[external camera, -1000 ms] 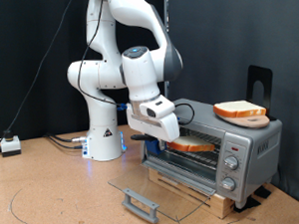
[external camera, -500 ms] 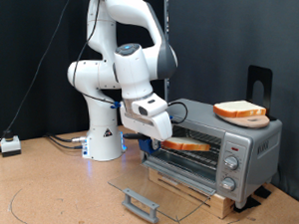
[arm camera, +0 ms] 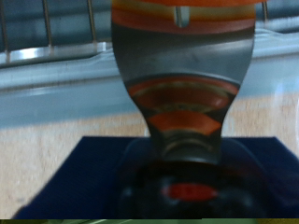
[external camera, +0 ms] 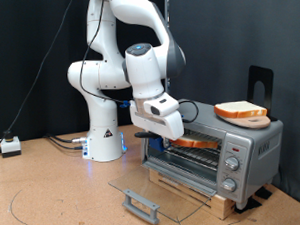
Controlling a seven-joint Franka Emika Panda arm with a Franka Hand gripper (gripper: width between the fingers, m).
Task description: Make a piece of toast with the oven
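With its glass door [external camera: 150, 191] folded flat, the boxy silver-grey toaster oven [external camera: 217, 153] gives the white arm's gripper [external camera: 167, 142] room to reach its mouth. A flat golden-crusted bread slice [external camera: 196, 143] lies just inside on a spatula, which the fingers grip. Its look-alike slice [external camera: 239, 111] rests on a round wooden board [external camera: 252, 119] on top.

Claw [external camera: 171, 138] holds spatula at oven's mouth.

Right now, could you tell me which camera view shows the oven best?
The exterior view: the whole oven shows, with its glass door folded down, knobs, and a bread slice at its opening by the gripper. The wrist view catches the spatula close up and only a little of the rack.
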